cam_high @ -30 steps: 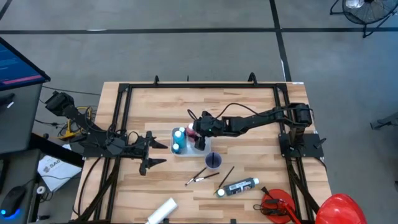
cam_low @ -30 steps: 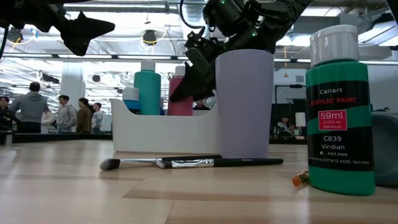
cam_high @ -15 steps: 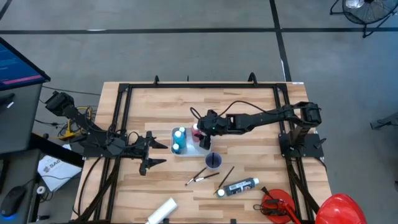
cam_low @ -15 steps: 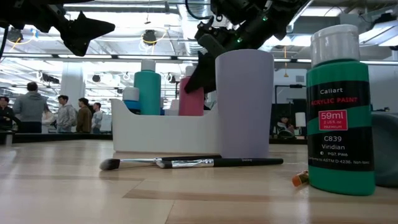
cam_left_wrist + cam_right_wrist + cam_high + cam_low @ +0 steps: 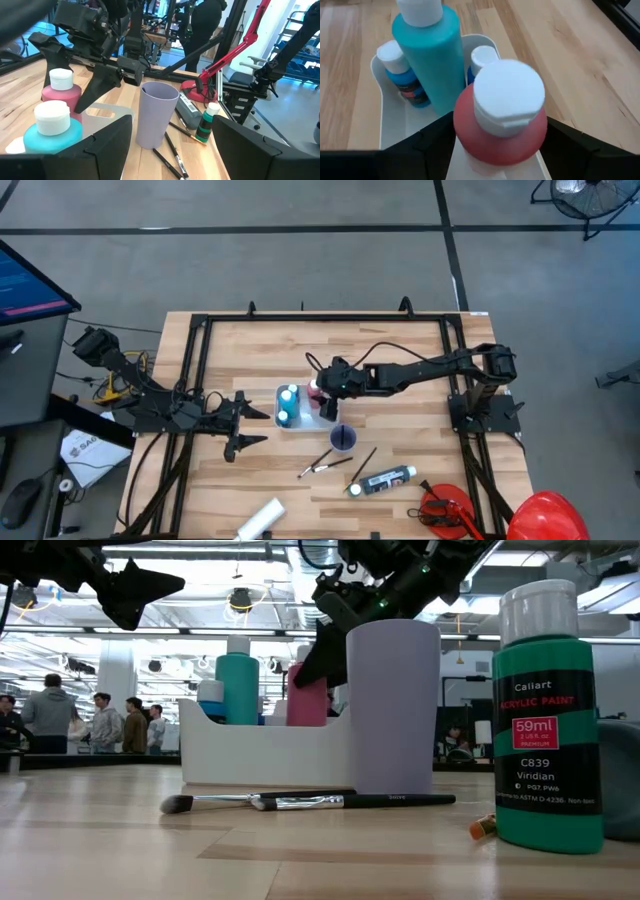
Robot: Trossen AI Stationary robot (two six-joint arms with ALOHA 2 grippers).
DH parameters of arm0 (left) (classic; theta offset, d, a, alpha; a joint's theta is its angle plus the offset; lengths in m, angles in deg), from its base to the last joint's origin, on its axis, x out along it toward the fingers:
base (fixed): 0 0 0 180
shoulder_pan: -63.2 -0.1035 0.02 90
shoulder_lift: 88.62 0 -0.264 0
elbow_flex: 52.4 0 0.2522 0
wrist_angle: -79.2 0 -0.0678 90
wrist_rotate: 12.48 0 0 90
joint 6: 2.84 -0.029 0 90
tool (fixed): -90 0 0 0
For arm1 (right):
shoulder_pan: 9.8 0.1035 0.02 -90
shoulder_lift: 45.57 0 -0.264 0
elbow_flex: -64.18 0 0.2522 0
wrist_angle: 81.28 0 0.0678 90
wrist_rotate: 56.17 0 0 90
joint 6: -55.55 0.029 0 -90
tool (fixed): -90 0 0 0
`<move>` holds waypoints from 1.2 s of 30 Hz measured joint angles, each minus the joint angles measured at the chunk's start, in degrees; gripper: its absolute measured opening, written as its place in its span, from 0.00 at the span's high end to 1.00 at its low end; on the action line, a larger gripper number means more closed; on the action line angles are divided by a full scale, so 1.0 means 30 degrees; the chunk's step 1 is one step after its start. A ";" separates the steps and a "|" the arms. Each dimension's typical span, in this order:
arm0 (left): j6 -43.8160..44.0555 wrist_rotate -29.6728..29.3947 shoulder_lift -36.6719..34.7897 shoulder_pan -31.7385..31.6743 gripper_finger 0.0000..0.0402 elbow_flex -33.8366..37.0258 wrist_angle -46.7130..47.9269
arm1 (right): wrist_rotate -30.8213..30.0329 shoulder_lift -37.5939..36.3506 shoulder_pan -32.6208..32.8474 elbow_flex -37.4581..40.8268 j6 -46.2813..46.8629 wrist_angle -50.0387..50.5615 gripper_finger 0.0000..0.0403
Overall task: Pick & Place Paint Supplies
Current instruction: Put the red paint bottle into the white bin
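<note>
Presently our right gripper (image 5: 495, 155), fingers spread, straddles the pink bottle (image 5: 502, 120) standing in the caddy (image 5: 387, 130); lifting off-centre could topple it. Left gripper (image 5: 243, 423) waits open.

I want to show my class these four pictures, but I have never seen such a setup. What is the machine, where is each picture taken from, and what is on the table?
It is a robot with two dark arms at a wooden table. One picture looks straight down, one looks level across the tabletop, and two come from cameras on the wrists.

The right gripper is open above a pink bottle standing in a white caddy, beside a teal bottle. The left gripper waits open at the left.

Also on the table: a lilac cup, brushes, a green paint bottle and a white tube.
</note>
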 joint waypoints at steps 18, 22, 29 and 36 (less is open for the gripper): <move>0.0000 0.0000 0.0000 0.0000 0.33 0.0007 0.0000 | 0.0061 0.0020 -0.0037 0.0007 -0.0035 0.1292 0.38; 0.0000 -0.0001 0.0000 0.0000 0.33 0.0000 0.0000 | 0.0047 0.0020 0.0046 0.0007 -0.0656 0.1411 0.38; 0.0000 -0.0005 0.0000 0.0000 0.33 0.0001 0.0002 | -0.0148 0.0027 -0.0030 0.0007 -0.0828 0.0740 0.38; 0.0000 -0.0007 -0.0003 0.0000 0.33 0.0007 0.0003 | -0.0160 0.0027 -0.0283 0.0007 -0.0410 0.0666 0.44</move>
